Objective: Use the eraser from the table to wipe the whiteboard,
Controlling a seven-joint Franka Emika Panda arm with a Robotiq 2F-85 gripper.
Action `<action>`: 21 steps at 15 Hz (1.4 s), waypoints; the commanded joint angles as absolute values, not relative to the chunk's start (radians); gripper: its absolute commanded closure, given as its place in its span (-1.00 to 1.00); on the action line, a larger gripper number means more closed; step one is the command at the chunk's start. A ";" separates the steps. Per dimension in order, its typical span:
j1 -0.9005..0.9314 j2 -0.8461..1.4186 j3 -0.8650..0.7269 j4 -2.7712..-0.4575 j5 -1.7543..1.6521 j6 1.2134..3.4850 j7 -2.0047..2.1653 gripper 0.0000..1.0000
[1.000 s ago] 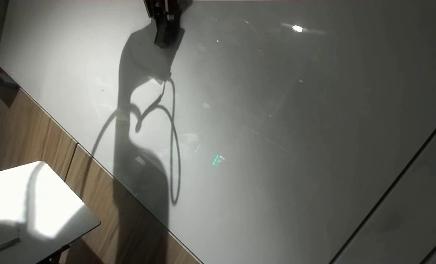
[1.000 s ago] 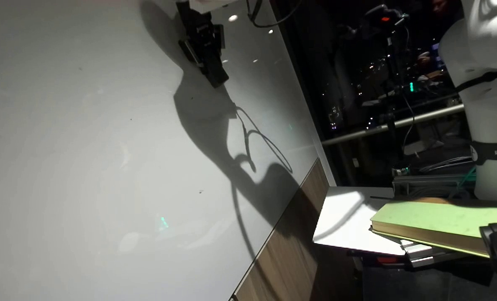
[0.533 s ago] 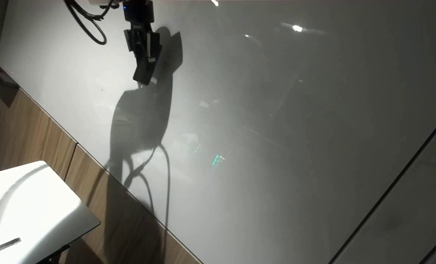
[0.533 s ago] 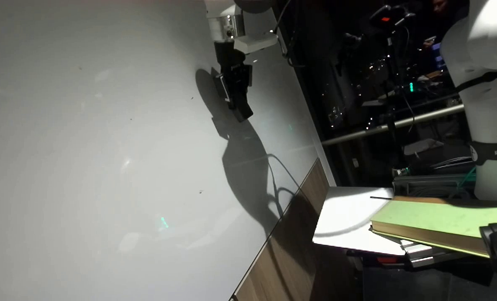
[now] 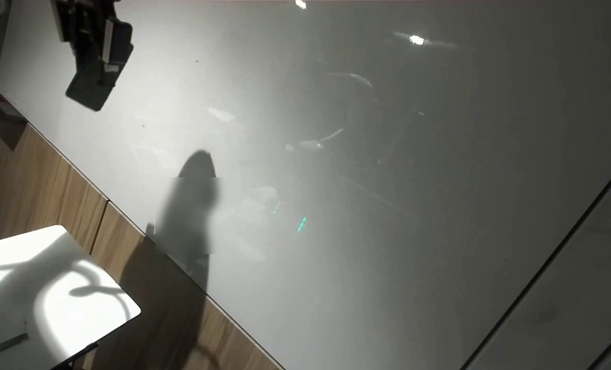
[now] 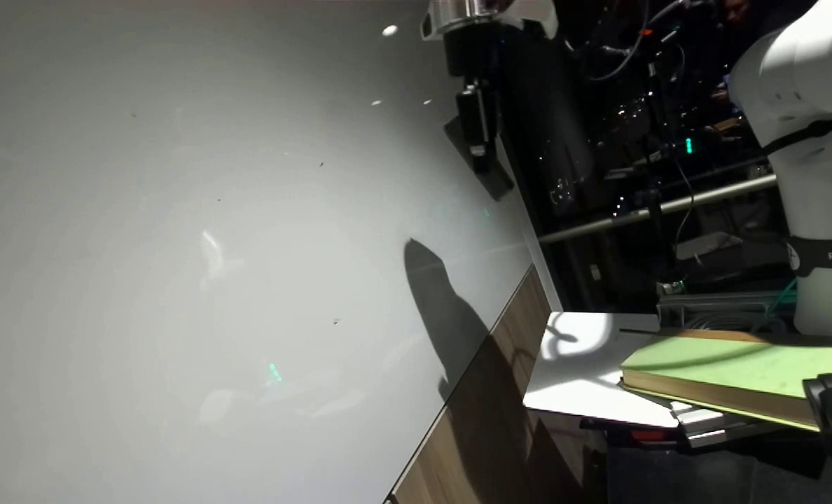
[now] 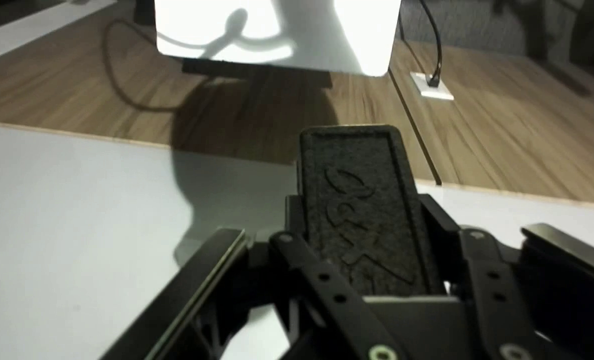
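Note:
My gripper point(image 7: 366, 220) is shut on the eraser point(image 7: 359, 185), a dark grey oblong block with markings scratched into its face. Its two fingers press the block's long sides, and its far end sticks out beyond them. In the exterior views the eraser point(image 5: 90, 86) shows as a dark block tilted below my gripper point(image 6: 479, 136). The whiteboard point(image 5: 388, 169) is large, glossy and pale grey, with bright reflections. My shadow falls on it well apart from the gripper, so the eraser seems off its surface. The white-topped table point(image 6: 577, 392) stands by the board's lower edge.
Wood-grain panelling point(image 5: 53, 164) runs below the whiteboard. A thick green book point(image 6: 724, 364) lies on the table. A dark holder point(image 5: 7, 110) with a red item sits at the board's corner. A cable plugs into a white socket point(image 7: 432, 86) in the panelling.
My gripper has carried the eraser down the board, then off toward the board's side edge, rightward in an exterior view. Its shadow has separated from it. The grip has not changed.

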State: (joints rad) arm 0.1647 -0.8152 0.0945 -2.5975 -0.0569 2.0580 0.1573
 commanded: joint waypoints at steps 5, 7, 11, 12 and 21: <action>0.093 -0.768 0.127 -2.832 -0.099 2.128 0.114 0.39; 0.082 -0.683 0.136 -2.829 -0.105 2.185 0.125 0.39; 0.049 -0.486 0.134 -2.825 -0.121 2.335 0.134 0.39; 0.040 -0.438 0.131 -2.825 -0.127 2.372 0.134 0.39; -0.014 -0.133 0.121 -2.808 -0.257 2.566 0.205 0.39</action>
State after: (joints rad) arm 0.0008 -0.1944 0.1263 -2.8079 -0.2032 2.5090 0.1638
